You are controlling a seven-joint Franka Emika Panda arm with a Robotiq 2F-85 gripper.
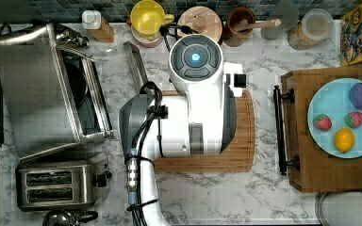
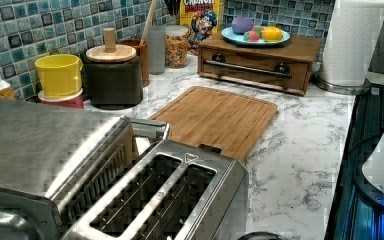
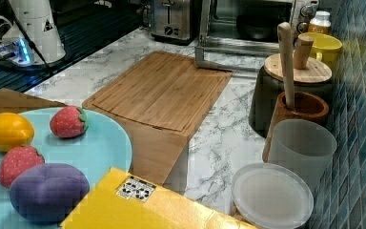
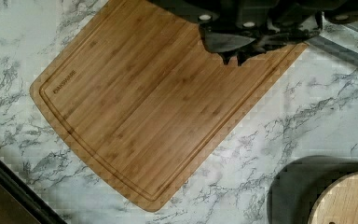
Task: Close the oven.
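Note:
The oven [image 1: 33,89] stands at the top view's left, a big brushed-steel box with a dark interior. Its glass door [image 1: 122,59] hangs open, dropped flat toward the cutting board, bar handle [image 1: 137,63] at the outer edge. In the right view the open oven [image 3: 257,21] is at the back, and its door's edge [image 3: 214,64] reaches the board's far corner. My arm [image 1: 195,99] hovers over the cutting board [image 1: 242,141]. In the wrist view my gripper [image 4: 233,55] hangs above the board with its fingers together on nothing; a strip of the door's metal edge [image 4: 347,49] lies just beyond.
A two-slot toaster [image 1: 59,184] sits beside the oven. Along the tiled back wall stand a yellow cup [image 1: 147,19], a dark pot with a wooden lid [image 1: 200,21], a utensil holder [image 1: 239,23] and jars. A wooden drawer box [image 1: 320,174] carries a blue plate [image 1: 330,101] of toy fruit.

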